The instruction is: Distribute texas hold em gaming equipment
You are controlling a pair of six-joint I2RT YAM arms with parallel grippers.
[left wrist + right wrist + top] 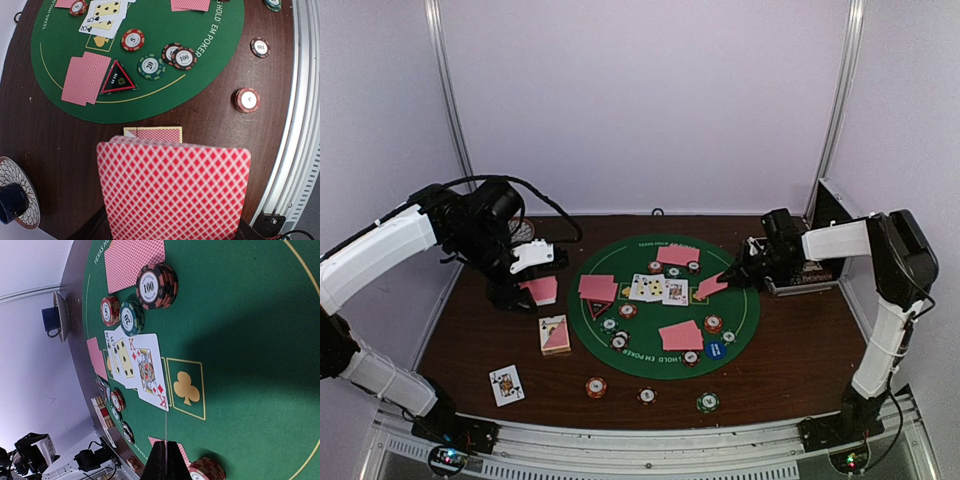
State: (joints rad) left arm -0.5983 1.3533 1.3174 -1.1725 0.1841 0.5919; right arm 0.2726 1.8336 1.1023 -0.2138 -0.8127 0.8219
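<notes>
My left gripper [527,285] is shut on a deck of red-backed playing cards [172,192], held over the brown table left of the green round mat [750,310]. The deck hides the jaws in the left wrist view. My right gripper [166,462] is shut on a single card [712,286], seen edge-on as a thin line [166,432], low over the mat's right part beside the face-up cards [137,365]. Face-down card pairs [681,336] lie around the mat, with striped poker chips [713,323], a red triangle [117,79] and a blue disc [715,350].
A card box [555,334] and a loose face-up card [506,384] lie on the table front left. Three chips [647,395] sit near the front edge. The chip case [810,275] stands at the right, and a cup on a patterned plate [12,200] at the back left.
</notes>
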